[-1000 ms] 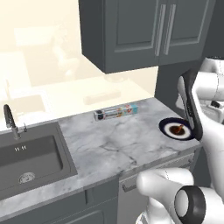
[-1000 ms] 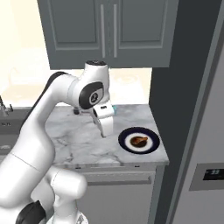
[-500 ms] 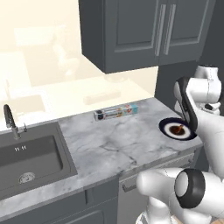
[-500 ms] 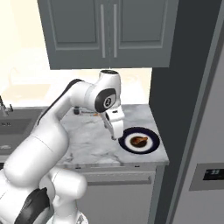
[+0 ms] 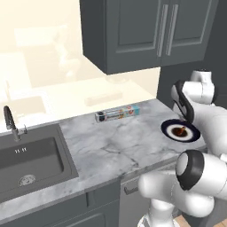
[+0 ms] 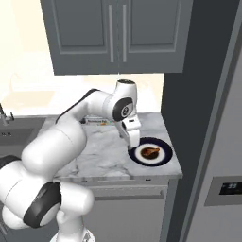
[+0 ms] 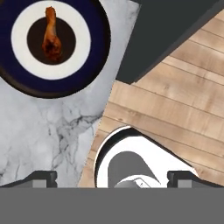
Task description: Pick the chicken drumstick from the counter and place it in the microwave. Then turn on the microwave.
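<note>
The chicken drumstick (image 7: 51,38) lies brown-red in the middle of a dark blue and white plate (image 7: 98,52) on the marbled counter (image 7: 43,131). The right base view shows the drumstick (image 6: 150,152) on the plate (image 6: 165,156) near the counter's (image 6: 104,151) right end. My gripper (image 6: 133,143) hangs open high above the counter's front edge, holding nothing. In the hand view, the gripper (image 7: 113,178) has its fingertips (image 7: 41,177) wide apart, with the drumstick off toward the top left. The left base view has the drumstick (image 5: 179,131) beside my arm. The microwave is out of view.
A long foil box (image 5: 117,114) lies at the back of the counter. A sink (image 5: 26,159) with a faucet (image 5: 11,122) is at the left. Grey upper cabinets (image 5: 146,31) hang overhead. A tall grey fridge (image 6: 217,142) stands right of the counter's end, over wooden floor (image 7: 175,109).
The arm has swung right along the counter, bringing the gripper nearer the plate, but still short of it. The jaws stay open. Drumstick and plate have not moved.
</note>
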